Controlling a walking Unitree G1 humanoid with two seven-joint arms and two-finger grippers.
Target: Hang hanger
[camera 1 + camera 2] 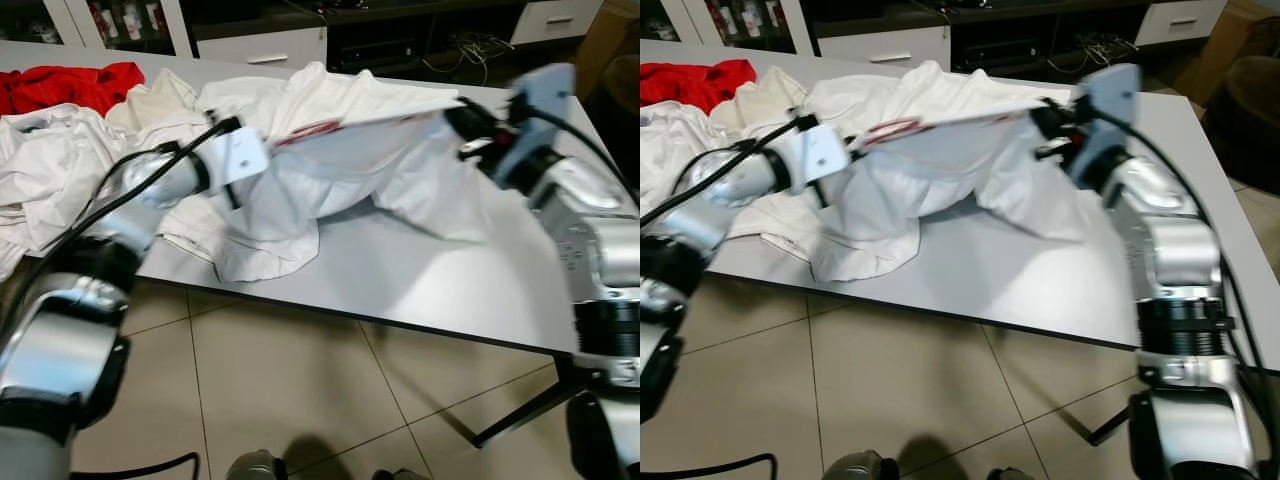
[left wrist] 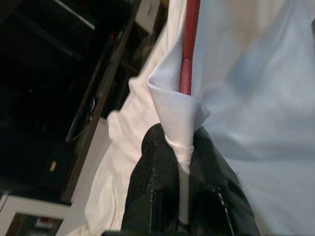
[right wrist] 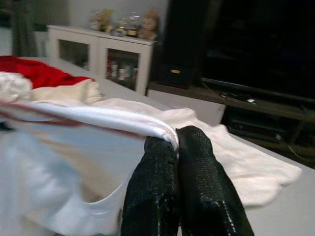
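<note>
Above the bench: a white shirt (image 1: 350,150) is held stretched between the two arms, partly lifted off the grey bench (image 1: 420,270), its lower folds trailing onto the top
Hanger: a red hanger (image 2: 189,44) sits inside the shirt; a red bar runs up out of the fabric in the left wrist view, and red shows near the collar in the head views
Left gripper: the left gripper (image 2: 183,162) has its black fingers pressed together on a fold of the white fabric, right where the red bar comes out
Right gripper: the right gripper (image 3: 177,147) has its fingers closed tight on the shirt's top edge, pinching the shoulder
Other things: a pile of white clothes (image 1: 50,170) and a red cloth (image 1: 70,85) lie at the left end of the bench; low cabinets (image 1: 260,45) stand behind it
Step in hand: judging by the taut shirt, the garment is being drawn onto its hanger, only partly raised from the bench
Next move: no rail or hook can be seen, and the right gripper would likely go on drawing the shirt over the hanger at the bench
Risk: the loose lower folds could drag or snag on the bench edge
</note>
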